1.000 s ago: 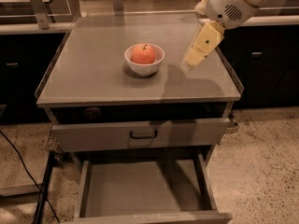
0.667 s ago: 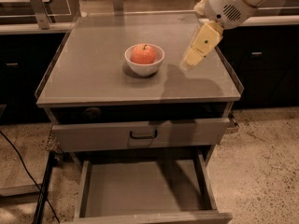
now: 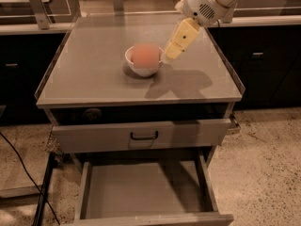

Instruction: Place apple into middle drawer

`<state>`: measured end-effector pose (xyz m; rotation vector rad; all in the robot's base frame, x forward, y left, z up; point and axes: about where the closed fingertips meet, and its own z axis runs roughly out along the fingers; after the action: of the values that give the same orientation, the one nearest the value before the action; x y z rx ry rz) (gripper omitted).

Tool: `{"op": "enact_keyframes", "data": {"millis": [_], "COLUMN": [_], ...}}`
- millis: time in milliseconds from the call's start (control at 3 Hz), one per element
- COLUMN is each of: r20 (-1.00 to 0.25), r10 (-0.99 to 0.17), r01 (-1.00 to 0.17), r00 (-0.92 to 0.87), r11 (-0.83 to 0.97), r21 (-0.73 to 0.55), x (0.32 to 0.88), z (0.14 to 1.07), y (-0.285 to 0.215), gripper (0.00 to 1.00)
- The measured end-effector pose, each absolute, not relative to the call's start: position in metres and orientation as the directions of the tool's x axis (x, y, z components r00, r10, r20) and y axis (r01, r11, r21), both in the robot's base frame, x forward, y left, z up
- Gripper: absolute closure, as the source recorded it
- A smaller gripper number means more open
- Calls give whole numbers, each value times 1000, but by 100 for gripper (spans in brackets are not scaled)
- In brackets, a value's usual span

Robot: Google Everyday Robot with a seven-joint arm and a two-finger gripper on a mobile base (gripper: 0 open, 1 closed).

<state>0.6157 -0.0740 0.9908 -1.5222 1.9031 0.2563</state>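
Note:
The red-orange apple (image 3: 145, 54) sits in a white bowl (image 3: 142, 70) on top of the grey cabinet, near the middle. My gripper (image 3: 172, 51), cream-yellow, hangs from the white arm at the upper right, and its tip is well above the cabinet top, higher than the bowl and the apple. It holds nothing that I can see. The middle drawer (image 3: 141, 194) is pulled out below, wide and shallow, with a bare grey floor.
Above the open drawer, a grey drawer with a small black handle (image 3: 144, 136) stands slightly out. The cabinet top (image 3: 94, 79) has a thin raised rim. Dark cabinets line the back wall, and a black cable (image 3: 28, 173) runs across the floor at the left.
My gripper has moved left and slightly down, from above the right part of the cabinet top to nearer the bowl, still high above it. The apple, bowl and drawers have not moved.

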Motion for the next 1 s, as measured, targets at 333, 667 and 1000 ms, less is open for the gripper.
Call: {"op": "enact_keyframes", "data": {"millis": [333, 667, 1000], "r20": [-612, -603, -594], "r10": [-787, -794, -800], "r01": [-926, -930, -931], "r00": [-75, -76, -84], "r11": [283, 275, 276], "r21": [-251, -244, -240], "x": [636, 653, 664], "z": [983, 973, 966], "y": [-52, -38, -30], "gripper": [0, 8, 19]}}
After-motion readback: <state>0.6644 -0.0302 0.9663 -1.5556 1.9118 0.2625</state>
